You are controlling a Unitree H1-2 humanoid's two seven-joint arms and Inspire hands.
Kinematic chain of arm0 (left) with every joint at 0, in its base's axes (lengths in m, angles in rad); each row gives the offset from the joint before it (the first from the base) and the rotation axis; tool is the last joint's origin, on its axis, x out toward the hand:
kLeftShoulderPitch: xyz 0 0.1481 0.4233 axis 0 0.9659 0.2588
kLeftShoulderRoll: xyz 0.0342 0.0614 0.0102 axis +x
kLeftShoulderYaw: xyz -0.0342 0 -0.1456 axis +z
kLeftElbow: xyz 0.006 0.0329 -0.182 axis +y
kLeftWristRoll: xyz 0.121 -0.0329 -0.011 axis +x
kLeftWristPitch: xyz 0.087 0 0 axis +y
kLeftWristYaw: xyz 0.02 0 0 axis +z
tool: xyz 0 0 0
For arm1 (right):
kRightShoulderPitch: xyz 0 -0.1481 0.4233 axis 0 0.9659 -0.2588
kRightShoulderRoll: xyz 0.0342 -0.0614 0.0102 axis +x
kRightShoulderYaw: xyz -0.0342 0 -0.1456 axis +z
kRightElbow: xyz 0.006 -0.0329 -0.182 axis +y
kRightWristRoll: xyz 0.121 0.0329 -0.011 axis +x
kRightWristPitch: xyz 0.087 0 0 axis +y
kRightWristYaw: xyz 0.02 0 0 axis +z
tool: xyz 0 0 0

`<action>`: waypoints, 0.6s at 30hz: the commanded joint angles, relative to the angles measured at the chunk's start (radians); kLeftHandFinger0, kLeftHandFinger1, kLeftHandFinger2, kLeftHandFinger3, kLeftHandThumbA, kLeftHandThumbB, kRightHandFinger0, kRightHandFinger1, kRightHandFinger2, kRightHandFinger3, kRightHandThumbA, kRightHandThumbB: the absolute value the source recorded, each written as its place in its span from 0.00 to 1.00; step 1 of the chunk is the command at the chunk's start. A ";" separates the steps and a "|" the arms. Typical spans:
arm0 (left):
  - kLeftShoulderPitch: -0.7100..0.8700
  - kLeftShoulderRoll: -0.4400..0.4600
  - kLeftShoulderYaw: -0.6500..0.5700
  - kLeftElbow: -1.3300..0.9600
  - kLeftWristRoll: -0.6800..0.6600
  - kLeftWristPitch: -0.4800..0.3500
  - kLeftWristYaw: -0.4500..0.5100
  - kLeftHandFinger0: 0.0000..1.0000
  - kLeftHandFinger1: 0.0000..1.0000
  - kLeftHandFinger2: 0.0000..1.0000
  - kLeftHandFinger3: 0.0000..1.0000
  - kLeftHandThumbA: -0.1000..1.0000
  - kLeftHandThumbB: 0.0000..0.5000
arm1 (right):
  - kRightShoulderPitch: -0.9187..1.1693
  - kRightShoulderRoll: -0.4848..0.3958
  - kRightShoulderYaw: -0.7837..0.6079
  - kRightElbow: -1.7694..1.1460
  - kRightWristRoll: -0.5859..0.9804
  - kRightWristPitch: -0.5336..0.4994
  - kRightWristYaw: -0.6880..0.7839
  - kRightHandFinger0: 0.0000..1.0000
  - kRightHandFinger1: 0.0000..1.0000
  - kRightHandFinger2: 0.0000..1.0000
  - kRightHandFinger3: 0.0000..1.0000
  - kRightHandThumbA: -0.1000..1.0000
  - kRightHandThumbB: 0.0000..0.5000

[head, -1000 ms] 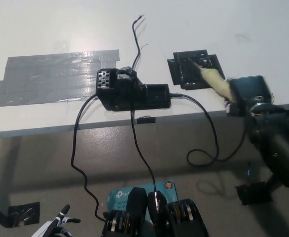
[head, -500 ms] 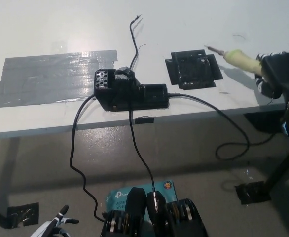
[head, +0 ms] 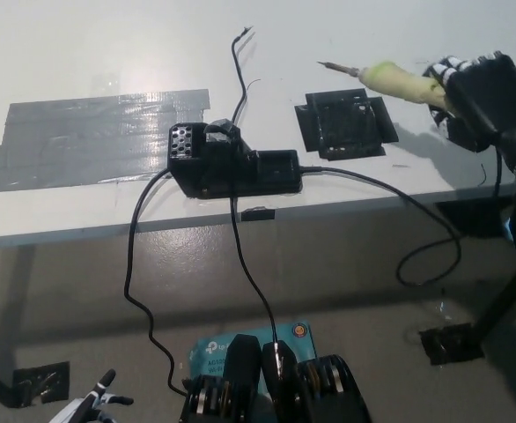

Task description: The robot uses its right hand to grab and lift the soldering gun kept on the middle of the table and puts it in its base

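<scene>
The robot is carrying the soldering gun (head: pixel 390 81) toward its base (head: pixel 232 163), the black station with a perforated holder block at its far-left end. Done well, this step probably calls for swinging the tool well to the hand's left, over the black taped square (head: pixel 344 125), and turning the tip downward before lowering it, since the tip is now pointing left and slightly away rather than at the holder. The black cord (head: pixel 390 198) is running from the station's right end off the table edge, looping below it and heading back up toward the hand; it looks slack enough, but it could snag on the table edge if the move is hurried.

The black right hand (head: pixel 478 88) is hovering above the table (head: pixel 346 35) near its right side, fingers clenched around the rear of the yellowish handle. The handle and metal tip are sticking out to the hand's left, clear of the surface, with the tip just beyond the taped square's far side. The station is sitting well to the hand's left and nearer the robot.

The white left hand (head: pixel 86 407) is resting low at the robot's left, off the table, its fingers looking spread and holding nothing.
</scene>
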 commanded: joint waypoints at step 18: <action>-0.023 0.027 0.007 -0.012 0.007 -0.010 -0.016 0.00 0.00 0.32 0.65 1.00 1.00 | -0.164 0.016 0.018 0.025 0.054 -0.274 0.019 0.00 0.20 0.66 0.67 0.00 0.00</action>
